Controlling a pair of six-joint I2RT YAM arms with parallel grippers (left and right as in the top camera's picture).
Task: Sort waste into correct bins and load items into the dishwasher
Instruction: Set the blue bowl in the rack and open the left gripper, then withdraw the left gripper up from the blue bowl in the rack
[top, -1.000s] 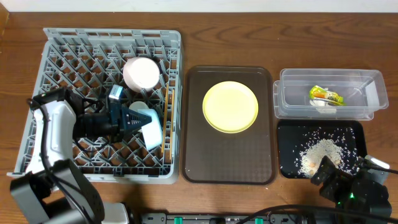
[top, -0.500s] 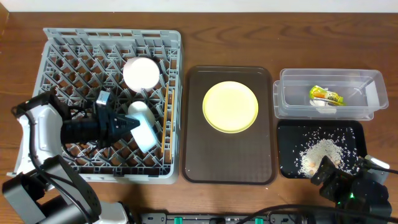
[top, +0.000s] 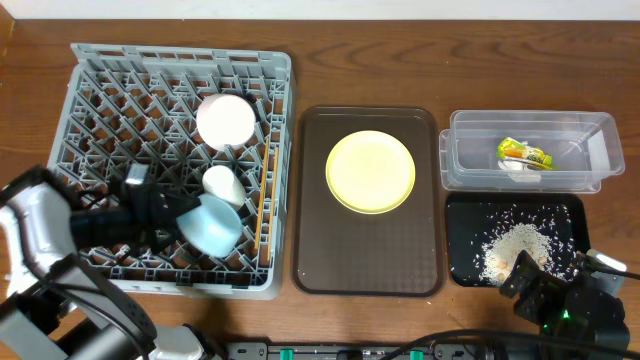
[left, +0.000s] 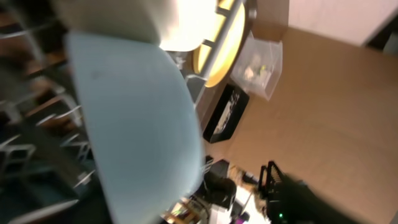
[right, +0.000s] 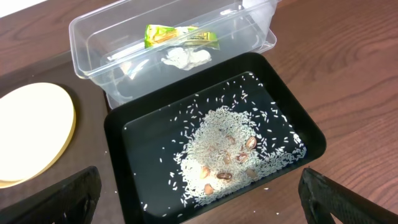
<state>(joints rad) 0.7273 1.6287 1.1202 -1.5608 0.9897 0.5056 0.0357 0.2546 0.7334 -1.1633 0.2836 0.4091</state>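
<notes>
The pale blue-white cup (top: 212, 220) lies tilted among the dividers in the near right part of the grey dish rack (top: 150, 52), right at the tip of the left hand (top: 172, 215). In the left wrist view its blue surface fills most of the picture, so I cannot tell whether that hand is spread or pinching it. Just beyond the cup the white bowl (top: 226, 120) sits in the rack, and the chopsticks (top: 266, 190) lie along the rack's right wall. To the right, the pale yellow plate (top: 370, 171) rests on the brown serving tray (top: 320, 250). Further right, the clear tub (top: 600, 150) holds the snack wrapper (top: 525, 153) and a white scrap (top: 515, 166). Nearer, the black tray (top: 465, 215) holds a heap of rice (top: 510, 247). The right hand (right: 199, 205) hangs over the tray's near edge with its fingers (right: 56, 199) spread wide, holding nothing. All of it stands on the wooden counter (top: 400, 60).
</notes>
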